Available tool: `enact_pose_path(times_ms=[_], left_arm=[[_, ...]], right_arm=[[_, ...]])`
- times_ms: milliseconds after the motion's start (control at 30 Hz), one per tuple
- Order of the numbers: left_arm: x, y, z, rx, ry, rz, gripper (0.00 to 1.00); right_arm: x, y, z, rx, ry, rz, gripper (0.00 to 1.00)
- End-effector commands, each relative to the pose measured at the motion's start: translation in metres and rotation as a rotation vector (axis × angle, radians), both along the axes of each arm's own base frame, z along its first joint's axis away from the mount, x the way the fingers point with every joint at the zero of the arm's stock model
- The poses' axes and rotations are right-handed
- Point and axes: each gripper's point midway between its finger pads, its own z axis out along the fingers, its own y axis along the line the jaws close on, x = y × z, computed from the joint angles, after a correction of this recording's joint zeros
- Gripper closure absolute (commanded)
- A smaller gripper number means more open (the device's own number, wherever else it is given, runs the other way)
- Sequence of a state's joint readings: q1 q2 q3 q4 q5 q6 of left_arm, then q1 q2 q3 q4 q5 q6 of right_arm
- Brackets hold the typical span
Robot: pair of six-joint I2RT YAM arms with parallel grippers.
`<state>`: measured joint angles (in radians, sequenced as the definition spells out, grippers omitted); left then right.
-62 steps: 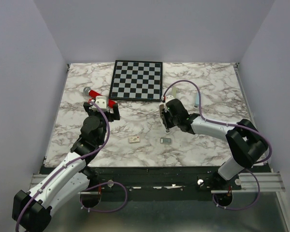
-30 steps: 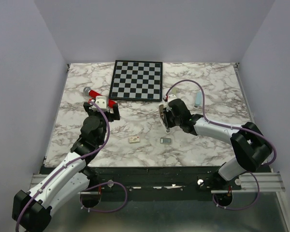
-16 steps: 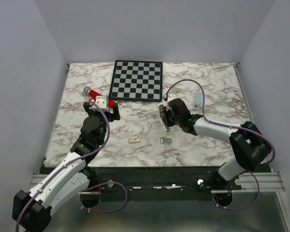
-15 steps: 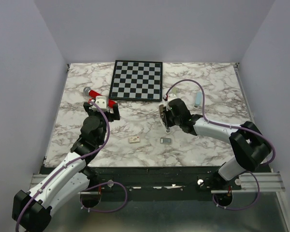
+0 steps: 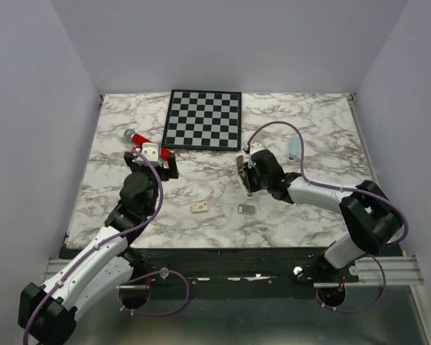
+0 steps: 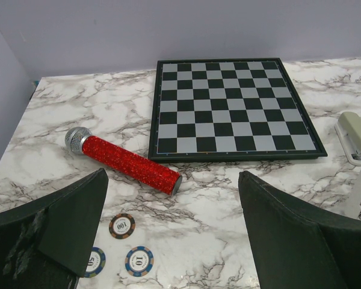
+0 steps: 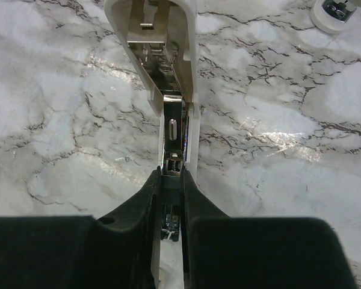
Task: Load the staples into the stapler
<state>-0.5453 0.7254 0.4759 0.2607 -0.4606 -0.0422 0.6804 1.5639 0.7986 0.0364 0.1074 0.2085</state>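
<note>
White plastic shell swung open over a bright metal track, the stapler (image 7: 162, 54) sits clamped in the closed jaws of the right gripper (image 7: 171, 186), its length running toward 12 o'clock in the wrist view. Over the last two seconds that arm has only re-posed slightly, and nothing else has moved. The staples (image 5: 246, 208), a small flat silvery-grey rectangular block, still lie on the marble-patterned tabletop (image 5: 316, 122) at about 6 o'clock from the right gripper in the overhead view, near it but untouched. The left gripper (image 6: 173, 198) hovers with its jaws wide apart and empty. A red glittery cylindrical microphone (image 6: 126, 162) and a black-and-white square chessboard (image 6: 234, 105) lie ahead of it toward 12 o'clock. Loading has therefore not begun. The track looks exposed and ready, and the free left arm probably has to fetch the block, which lies at roughly 4 o'clock from it.
</note>
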Motion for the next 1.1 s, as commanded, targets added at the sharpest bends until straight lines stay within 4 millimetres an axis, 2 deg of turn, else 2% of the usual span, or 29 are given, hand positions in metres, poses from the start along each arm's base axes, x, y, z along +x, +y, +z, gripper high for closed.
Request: enact_pose_path(times_ms=[0,500,1067], left_arm=[[-0.001,0.001,0.004,-0.018,-0.02,0.0,0.03],[-0.002,0.001,0.006,-0.019,-0.025,0.0,0.03],[-0.003,0.002,0.006,-0.02,-0.027,0.0,0.03]], right_arm=[[0.002,-0.004,-0.008,-0.012,-0.003,-0.014,0.92],[0.008,0.005,0.007,0.028,-0.031,-0.004,0.92],[0.005,0.004,-0.003,0.03,-0.005,-0.017,0.92]])
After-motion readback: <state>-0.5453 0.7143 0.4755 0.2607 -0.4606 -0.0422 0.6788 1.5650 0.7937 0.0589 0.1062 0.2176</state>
